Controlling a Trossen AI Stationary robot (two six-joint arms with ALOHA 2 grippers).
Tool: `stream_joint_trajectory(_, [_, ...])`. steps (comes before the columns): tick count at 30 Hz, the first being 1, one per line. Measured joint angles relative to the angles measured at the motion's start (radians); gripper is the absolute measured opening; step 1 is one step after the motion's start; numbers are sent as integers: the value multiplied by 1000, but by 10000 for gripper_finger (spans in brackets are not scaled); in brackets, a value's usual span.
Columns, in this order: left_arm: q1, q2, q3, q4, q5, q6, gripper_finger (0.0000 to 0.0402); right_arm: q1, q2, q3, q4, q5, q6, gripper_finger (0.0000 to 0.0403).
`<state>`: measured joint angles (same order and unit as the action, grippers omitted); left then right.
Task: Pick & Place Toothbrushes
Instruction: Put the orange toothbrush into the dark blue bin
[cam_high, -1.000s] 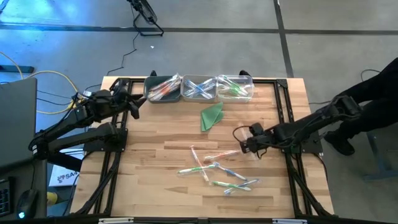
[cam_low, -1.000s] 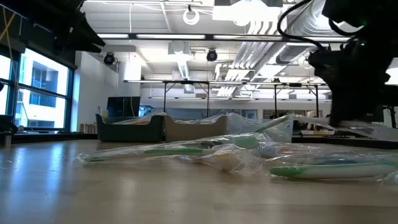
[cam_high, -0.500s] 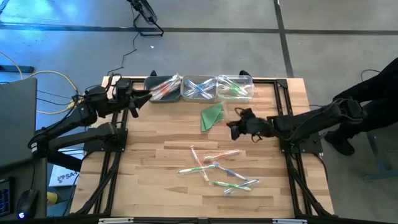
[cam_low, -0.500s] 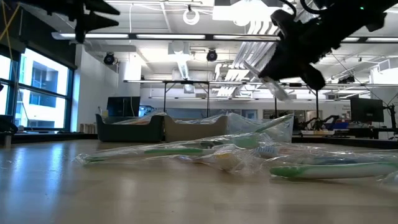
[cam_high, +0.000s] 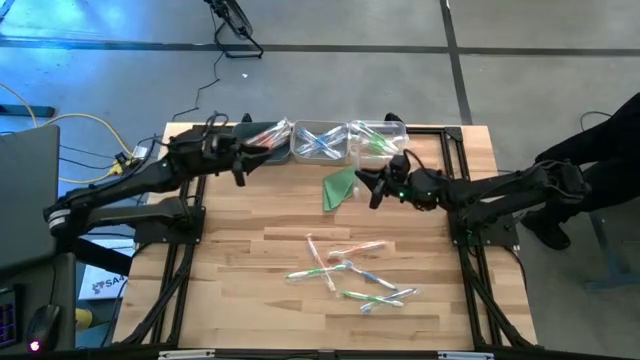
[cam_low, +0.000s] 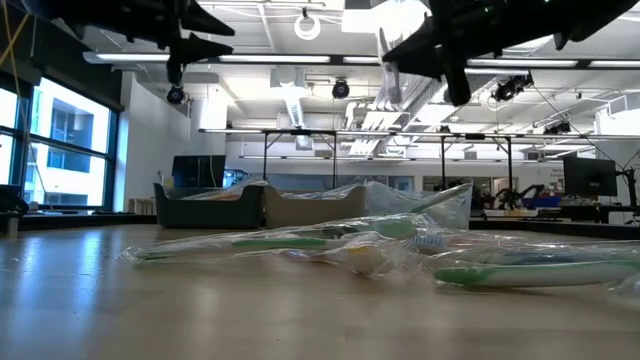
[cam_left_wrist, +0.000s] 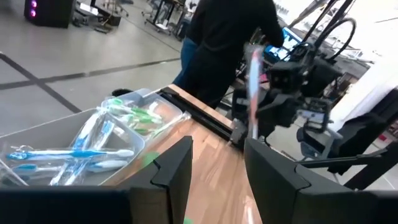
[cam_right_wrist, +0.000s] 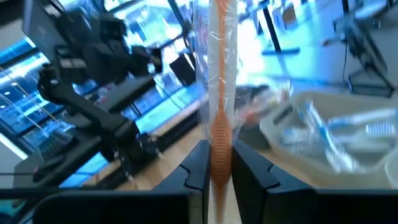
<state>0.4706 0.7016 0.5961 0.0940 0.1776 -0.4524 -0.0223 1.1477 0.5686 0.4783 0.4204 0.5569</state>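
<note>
Up at the far edge of the table (cam_high: 250, 225) three bins stand in a row, and everything else is placed from them. Left bin (cam_high: 262, 143): dark, holding wrapped toothbrushes with orange-pink accents. Middle bin (cam_high: 320, 142): blue-accented brushes, seen lying crossed in the left wrist view (cam_left_wrist: 74, 152). Right bin (cam_high: 378, 140): clear, holding green-accented brushes (cam_left_wrist: 134, 115).

Just in front of the right bin, the right gripper (cam_high: 375, 186) is raised above the wood with its fingers (cam_right_wrist: 198, 163) clamped on an orange-pink wrapped toothbrush (cam_right_wrist: 219, 93), which stands upright between them; the low view shows it held high over the tabletop (cam_low: 385, 55). A folded green triangle (cam_high: 340, 187) lies just beside this gripper, in front of the middle bin.

The left gripper (cam_high: 240, 165) hovers at the left bin's near corner, its fingers (cam_left_wrist: 171, 168) spread apart and holding nothing.

Well in front of the bins, near the middle of the table, the loose toothbrushes (cam_high: 348, 275) lie scattered in their clear wrappers, mixed green, blue and orange. A person in dark clothing (cam_high: 600, 160) stands past the table's right side.
</note>
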Motion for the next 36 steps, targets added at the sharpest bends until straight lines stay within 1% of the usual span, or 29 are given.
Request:
stream_joint_trajectory(5, [0, 75, 0, 84, 3, 21, 143, -14, 0, 0, 65, 16, -55, 38])
stream_joint_trajectory(12, [0, 141, 0, 245, 71, 115, 143, -13, 7, 0, 110, 24, -67, 38])
stream_joint_trajectory(18, [0, 161, 0, 275, 77, 144, 143, -13, 59, 6, 224, 24, -67, 38])
stream_joint_trajectory(21, [0, 161, 0, 277, 99, 158, 143, -13, 107, 47, 220, 22, -87, 38])
stream_joint_trajectory(24, [0, 161, 0, 281, 128, 168, 143, -13, 171, 115, 220, -3, -138, 38])
stream_joint_trajectory(29, [0, 161, 0, 281, 130, 168, 143, -12, 279, 228, 209, -33, -217, 38])
stream_joint_trajectory(36, [0, 161, 0, 282, 153, 167, 143, -13, 405, 363, 172, -88, -221, 38])
